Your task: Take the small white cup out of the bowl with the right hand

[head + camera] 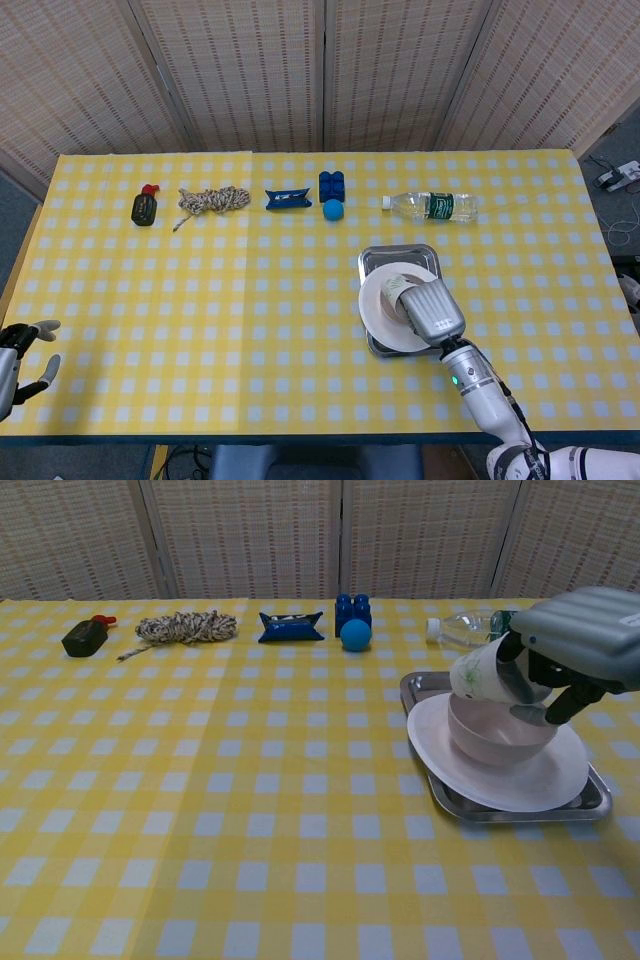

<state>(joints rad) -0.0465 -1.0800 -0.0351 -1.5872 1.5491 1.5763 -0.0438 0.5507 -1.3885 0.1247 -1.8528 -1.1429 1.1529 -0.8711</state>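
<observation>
My right hand (pixel 585 645) grips the small white cup (pixel 482 674) and holds it tilted, just above the bowl's (pixel 500 735) rim. The cup has a faint green print on its side. The pale bowl sits on a white plate (pixel 520 775) inside a metal tray (pixel 600 795). From the head view the right hand (pixel 432 311) covers the bowl, with only the cup's edge (pixel 397 288) showing at the hand's left. My left hand (pixel 15 362) hangs over the table's near left corner, fingers apart and holding nothing.
Along the far side lie a dark bottle with a red cap (pixel 86 635), a coil of rope (pixel 185 627), a blue snack packet, a blue block (pixel 352 607) with a blue ball (pixel 355 634), and a plastic water bottle (pixel 478 629) behind the tray.
</observation>
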